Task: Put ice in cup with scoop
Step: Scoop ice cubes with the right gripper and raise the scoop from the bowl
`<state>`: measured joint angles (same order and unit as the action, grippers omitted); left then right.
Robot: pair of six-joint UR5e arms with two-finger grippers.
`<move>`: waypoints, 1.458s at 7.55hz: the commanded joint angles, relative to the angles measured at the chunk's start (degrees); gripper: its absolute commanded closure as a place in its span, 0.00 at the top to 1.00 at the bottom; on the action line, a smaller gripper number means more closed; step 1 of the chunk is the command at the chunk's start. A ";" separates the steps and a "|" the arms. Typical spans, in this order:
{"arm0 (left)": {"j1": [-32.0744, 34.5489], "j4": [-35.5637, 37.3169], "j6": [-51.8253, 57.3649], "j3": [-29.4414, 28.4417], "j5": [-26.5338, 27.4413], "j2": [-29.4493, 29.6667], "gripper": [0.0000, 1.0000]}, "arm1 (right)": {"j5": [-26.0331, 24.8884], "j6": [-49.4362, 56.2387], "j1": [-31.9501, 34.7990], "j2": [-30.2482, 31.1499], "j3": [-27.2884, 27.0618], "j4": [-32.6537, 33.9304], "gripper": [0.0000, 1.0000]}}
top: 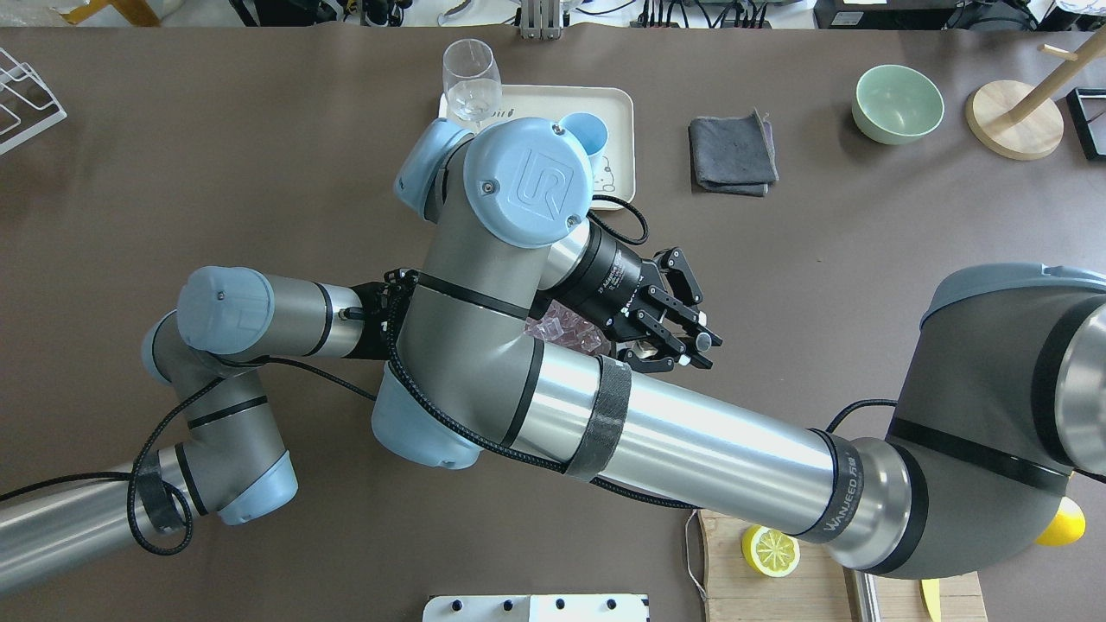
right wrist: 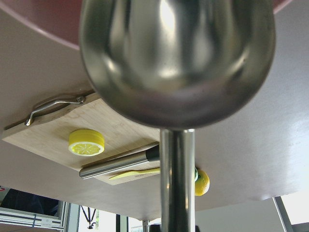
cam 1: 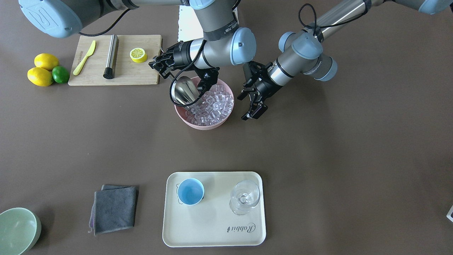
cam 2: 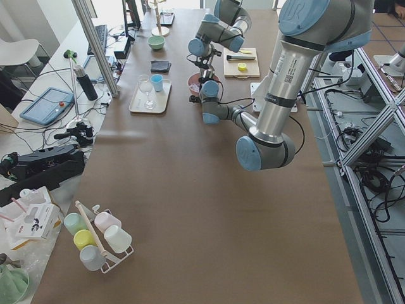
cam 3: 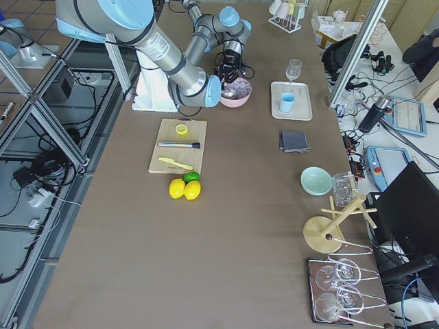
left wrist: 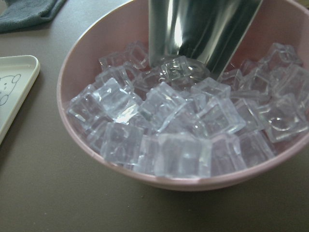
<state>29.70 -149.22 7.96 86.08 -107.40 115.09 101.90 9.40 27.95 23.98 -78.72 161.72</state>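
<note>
The steel scoop (cam 1: 185,91) is held by its rod handle in my shut right gripper (cam 1: 160,67). Its trough points down into the ice (cam 1: 212,106) in a pink bowl (cam 1: 205,125). The left wrist view shows the scoop (left wrist: 203,29) with its tip touching the ice (left wrist: 169,130). My left gripper (cam 1: 252,106) is open and empty, just beside the bowl. The light-blue cup (cam 1: 190,191) stands empty on a cream tray (cam 1: 212,226), far from both grippers. In the overhead view the arms hide most of the bowl.
A clear stemmed glass (cam 1: 245,196) stands on the tray beside the cup. A cutting board (cam 1: 141,76) near the bowl carries a lemon half (cam 1: 138,55), a steel cylinder (cam 1: 111,56) and a yellow knife (cam 1: 85,57). A grey cloth (cam 1: 115,209) and a green bowl (cam 1: 17,230) lie farther off.
</note>
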 commanded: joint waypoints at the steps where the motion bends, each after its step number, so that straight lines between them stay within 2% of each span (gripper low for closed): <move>1: 0.00 -0.80 -0.05 -0.13 0.18 0.14 0.99 | -0.30 -0.61 -0.71 4.20 -6.23 -5.08 0.00; 3: 0.00 -2.13 -0.05 -0.21 2.20 0.23 0.99 | -1.62 -0.61 -1.76 10.36 -14.68 -8.78 0.00; 6: -0.09 -2.04 0.04 -0.48 2.29 0.31 0.99 | -3.99 -0.53 -2.47 16.43 -22.07 -14.58 0.00; 8: -0.09 -1.95 0.04 -0.91 2.37 0.40 0.99 | -4.17 -0.61 -2.47 22.83 -27.87 -22.46 0.00; 11: -0.17 -1.95 0.04 -1.00 4.83 0.49 0.99 | -1.99 -0.53 -2.47 26.37 -28.69 -31.35 0.00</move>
<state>29.57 -151.12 8.00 85.20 -103.86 115.53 98.28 8.86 25.49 48.09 -106.90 135.87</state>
